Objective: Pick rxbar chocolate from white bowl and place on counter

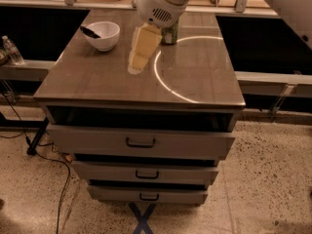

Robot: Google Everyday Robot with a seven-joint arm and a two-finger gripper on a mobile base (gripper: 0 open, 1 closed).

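Observation:
The white bowl point(104, 36) stands at the far left corner of the counter point(195, 82). The rxbar chocolate point(89, 31) lies in the bowl as a dark flat bar, one end poking over the bowl's left rim. My gripper point(135, 66) hangs from the white arm over the middle of the counter, to the right of the bowl and nearer the front, apart from it. It holds nothing that I can see.
A green drink can point(170, 34) stands at the back of the counter, partly hidden behind my arm. A bright curved reflection point(161, 77) marks the counter's right half. Three drawers point(141, 143) sit below. A water bottle point(11, 50) stands on a low shelf at the left.

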